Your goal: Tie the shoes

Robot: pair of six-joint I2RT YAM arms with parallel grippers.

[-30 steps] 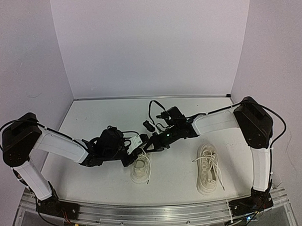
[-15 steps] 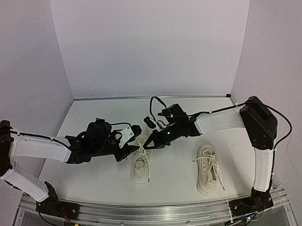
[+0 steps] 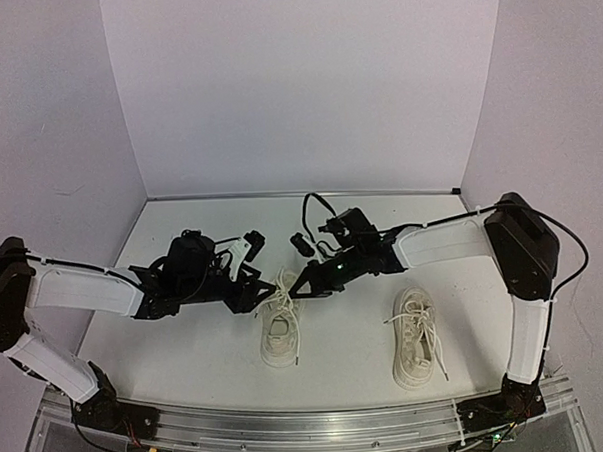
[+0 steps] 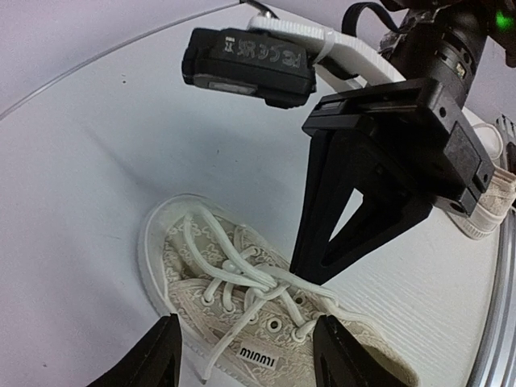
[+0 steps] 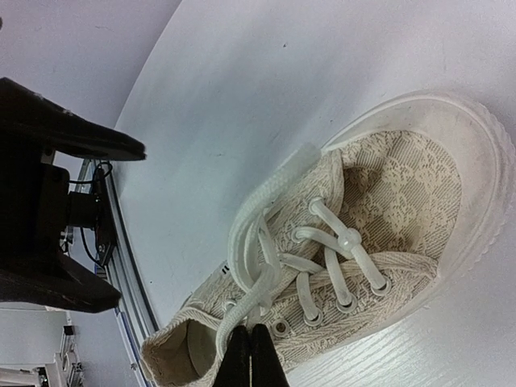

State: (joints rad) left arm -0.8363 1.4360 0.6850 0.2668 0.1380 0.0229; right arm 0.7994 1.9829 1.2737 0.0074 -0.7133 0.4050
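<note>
- The white tabletop (image 3: 186, 341) carries both shoes, well apart, in the lower middle of the top view.
- The centre shoe (image 3: 279, 332) is cream-white, with a lace-patterned fabric upper, a thick pale sole, a smooth rubber toe cap and a small printed tab by the top eyelets.
- The right-hand shoe (image 3: 417, 341) matches it. Its laces look loose, though it is too small to tell whether they are knotted.
- The left gripper (image 4: 246, 322) is open, its fingers spread on either side of the centre shoe's top eyelets, holding nothing.
- The right gripper (image 5: 248, 334) is closed, its tips pinching a lace above that shoe's tongue.
- The lace (image 5: 246, 274) is a white strand running from the top eyelets to those tips.
</note>
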